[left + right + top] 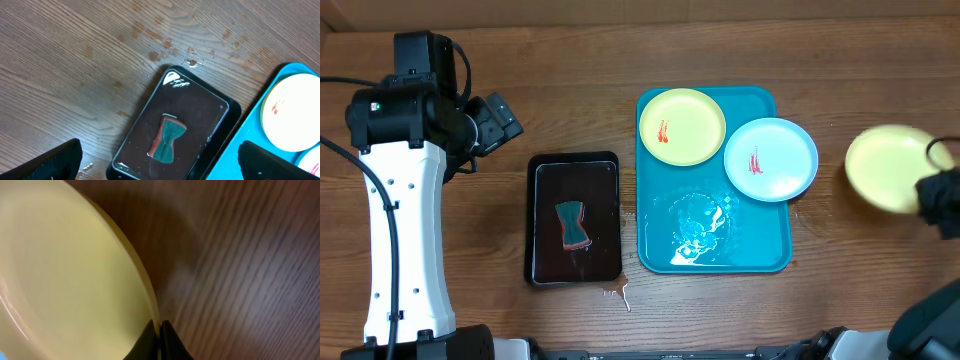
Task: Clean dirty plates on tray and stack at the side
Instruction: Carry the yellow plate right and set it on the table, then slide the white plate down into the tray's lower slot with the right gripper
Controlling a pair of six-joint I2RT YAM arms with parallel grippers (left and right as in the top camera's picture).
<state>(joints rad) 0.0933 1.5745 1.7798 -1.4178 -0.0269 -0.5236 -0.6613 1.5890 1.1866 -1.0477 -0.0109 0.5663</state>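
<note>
Right pincer (160, 329): fingers closed to a thin pinch on the rim of the plain yellow plate (70, 270), with the rim edge between the two dark tips. In the wrist view the plate's pale face fills the left half. No red mark on the part in view. Wood grain of the table (250, 255) to the right. From overhead this plate is blurred. It lies out past the right side of the turquoise tray (765, 235), apart from its rim, with the pincer at the plate's right edge. Cannot tell whether the plate touches the wood or hangs above it.

Left pincer (160, 145): wide open, nothing between the fingers. The two dark tips show at the bottom corners of the wrist view. It hangs over the left part of the table, near the black tray (200, 105), not touching it. A sponge (167, 139), teal with a reddish edge, lies in the middle of the black tray, which looks wet.

Turquoise tray sits just right of the black tray. Smeared yellow plate (682, 126) in its far-left corner, red streak left of centre. Blue plate (771, 159) beside it, overhanging the tray's right rim, red streak near centre. Cannot tell whether these two plates touch. The near half of the tray holds a puddle (698, 232) of water. A few drops (618, 292) lie on the wood by the black tray's near right corner.
</note>
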